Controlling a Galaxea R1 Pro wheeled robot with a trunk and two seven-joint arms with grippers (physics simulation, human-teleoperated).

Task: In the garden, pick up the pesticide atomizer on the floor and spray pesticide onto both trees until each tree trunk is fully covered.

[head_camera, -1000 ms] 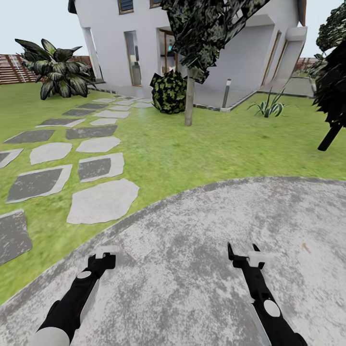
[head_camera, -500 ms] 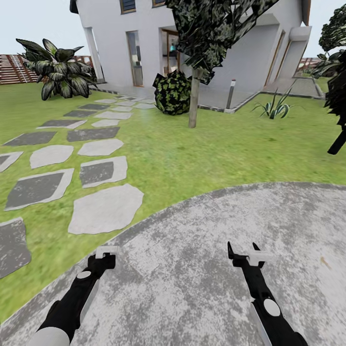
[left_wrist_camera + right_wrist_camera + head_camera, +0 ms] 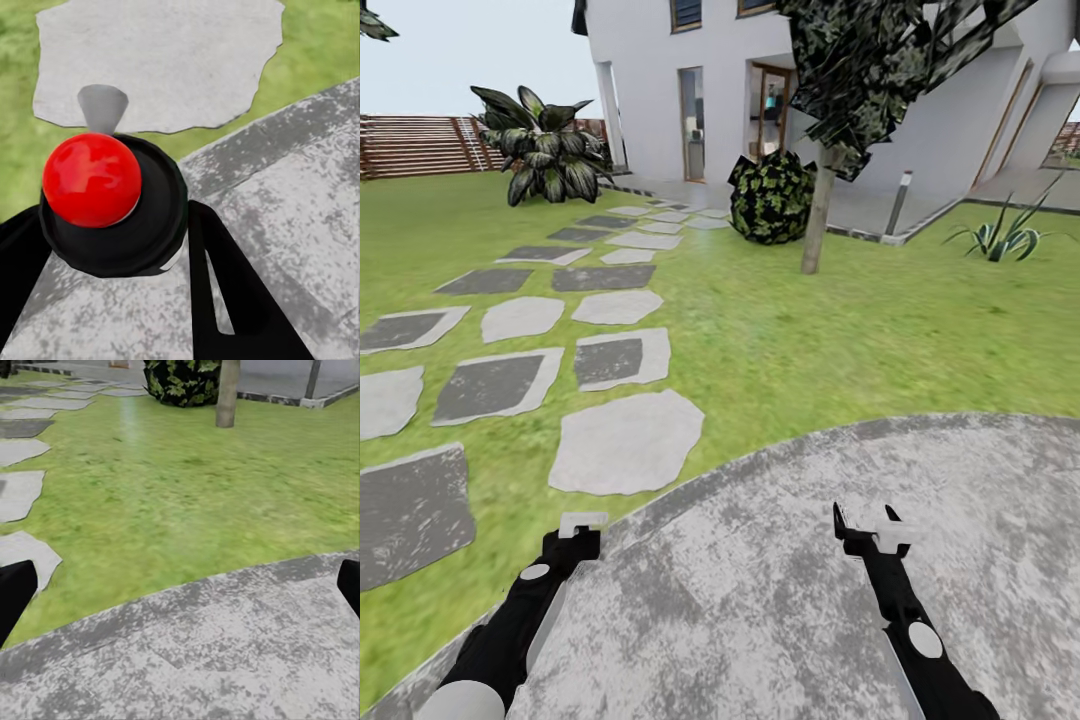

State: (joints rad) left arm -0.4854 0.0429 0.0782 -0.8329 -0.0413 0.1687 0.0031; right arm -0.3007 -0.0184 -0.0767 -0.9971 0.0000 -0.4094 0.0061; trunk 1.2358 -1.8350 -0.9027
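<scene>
Head view: at left, the left gripper (image 3: 581, 524) is held low over the grey paving (image 3: 780, 580), its jaws clamped on the atomizer (image 3: 581, 521), whose white part is seen at the fingertips. In the left wrist view the atomizer (image 3: 112, 202) is shown gripped between the dark fingers, its red cap toward the camera and its pale nozzle pointed ahead at a stepping stone (image 3: 157, 60). Further right, the right gripper (image 3: 867, 527) is held with jaws apart and nothing between them. A tree trunk (image 3: 818, 210) stands well ahead across the lawn (image 3: 840, 330), between the two arms, beside a round bush (image 3: 772, 198). By this judgement, the nozzle must be brought round rightward toward it.
</scene>
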